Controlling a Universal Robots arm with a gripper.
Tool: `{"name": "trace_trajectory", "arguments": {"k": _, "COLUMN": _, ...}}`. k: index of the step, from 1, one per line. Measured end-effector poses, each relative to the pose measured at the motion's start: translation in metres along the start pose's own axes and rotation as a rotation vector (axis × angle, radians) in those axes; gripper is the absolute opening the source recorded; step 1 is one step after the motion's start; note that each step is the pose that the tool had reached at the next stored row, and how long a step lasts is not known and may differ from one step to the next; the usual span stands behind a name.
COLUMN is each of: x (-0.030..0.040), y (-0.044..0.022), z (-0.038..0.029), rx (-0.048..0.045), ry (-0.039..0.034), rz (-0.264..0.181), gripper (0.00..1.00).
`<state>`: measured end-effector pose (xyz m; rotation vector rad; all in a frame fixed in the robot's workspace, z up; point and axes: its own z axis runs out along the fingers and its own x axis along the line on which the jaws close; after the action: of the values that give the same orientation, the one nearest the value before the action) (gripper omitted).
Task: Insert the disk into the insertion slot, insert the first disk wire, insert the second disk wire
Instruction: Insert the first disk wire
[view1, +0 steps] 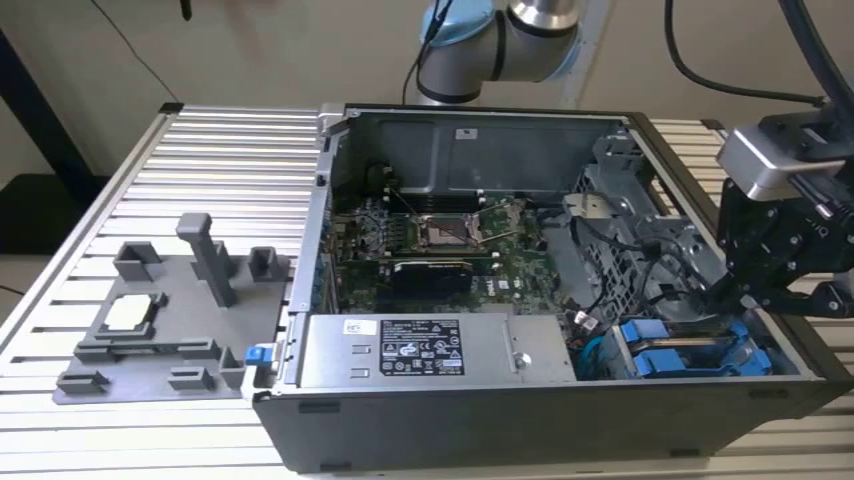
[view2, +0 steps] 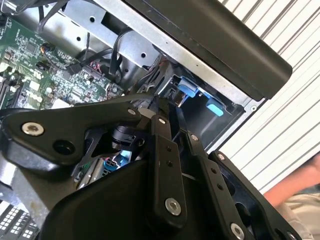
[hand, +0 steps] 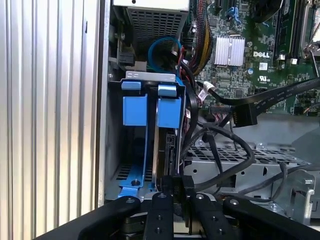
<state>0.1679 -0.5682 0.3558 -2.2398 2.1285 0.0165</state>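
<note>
The disk (hand: 167, 112) sits down in the slot (hand: 150, 75), and the gripper (hand: 177, 194) is pinched tight on a black wire plug (hand: 176, 182) at its edge.

Up top: silver-and-pale-blue round-jointed robot arm (view1: 501, 40) | thick black cables (view1: 687, 75) curving off it | at the wrist: silver-grey boxy camera housing (view1: 781, 160) | matte black metal gripper (hand: 176, 184), seen in both wrist views: flat linkage bars, bright silver screw heads at every pivot, smooth black base shell
</note>
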Motion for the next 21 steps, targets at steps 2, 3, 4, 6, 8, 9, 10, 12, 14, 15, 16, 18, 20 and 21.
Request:
{"name": "trace_trajectory", "arguments": {"k": 2, "x": 0.0008, "y": 0.0, "z": 0.0011, "rx": 0.0, "ry": 0.0001, "rz": 0.0, "gripper": 0.19}}
{"name": "trace_trajectory", "arguments": {"k": 3, "x": 0.0011, "y": 0.0001, "z": 0.0018, "rx": 0.0, "ry": 0.0001, "rz": 0.0, "gripper": 0.19}}
{"name": "trace_trajectory", "arguments": {"k": 4, "x": 0.0014, "y": 0.0001, "z": 0.0025, "rx": 0.0, "ry": 0.0, "rz": 0.0, "gripper": 0.19}}
{"name": "trace_trajectory", "arguments": {"k": 6, "x": 0.0016, "y": 0.0007, "z": 0.0041, "rx": 0.0, "ry": 0.0002, "rz": 0.0, "gripper": 0.19}}
{"name": "trace_trajectory", "arguments": {"k": 8, "x": 0.0016, "y": 0.0016, "z": 0.0061, "rx": 0.0, "ry": 0.0002, "rz": 0.001, "gripper": 0.19}}
{"name": "trace_trajectory", "arguments": {"k": 9, "x": 0.0017, "y": 0.0019, "z": 0.0071, "rx": 0.0, "ry": 0.0001, "rz": 0.001, "gripper": 0.19}}
{"name": "trace_trajectory", "arguments": {"k": 10, "x": 0.0016, "y": 0.002, "z": 0.0079, "rx": 0.0, "ry": 0.0001, "rz": 0.001, "gripper": 0.19}}
{"name": "trace_trajectory", "arguments": {"k": 12, "x": 0.0017, "y": 0.0021, "z": 0.0088, "rx": 0.0, "ry": 0.0004, "rz": 0.002, "gripper": 0.19}}
{"name": "trace_trajectory", "arguments": {"k": 14, "x": 0.0017, "y": 0.0022, "z": 0.0096, "rx": 0.0001, "ry": 0.0001, "rz": 0.003, "gripper": 0.19}}
{"name": "trace_trajectory", "arguments": {"k": 15, "x": 0.0018, "y": 0.0022, "z": 0.0101, "rx": 0.0001, "ry": 0.0001, "rz": 0.004, "gripper": 0.19}}
{"name": "trace_trajectory", "arguments": {"k": 16, "x": 0.0018, "y": 0.0022, "z": 0.0106, "rx": 0.0002, "ry": 0.0002, "rz": 0.005, "gripper": 0.19}}
{"name": "trace_trajectory", "arguments": {"k": 18, "x": 0.0018, "y": 0.0023, "z": 0.0113, "rx": 0.0003, "ry": 0.0004, "rz": 0.007, "gripper": 0.19}}
{"name": "trace_trajectory", "arguments": {"k": 20, "x": 0.0019, "y": 0.0023, "z": 0.0121, "rx": 0.0004, "ry": 0.0005, "rz": 0.01, "gripper": 0.19}}
{"name": "trace_trajectory", "arguments": {"k": 21, "x": 0.0019, "y": 0.0023, "z": 0.0123, "rx": 0.0005, "ry": 0.0005, "rz": 0.012, "gripper": 0.19}}
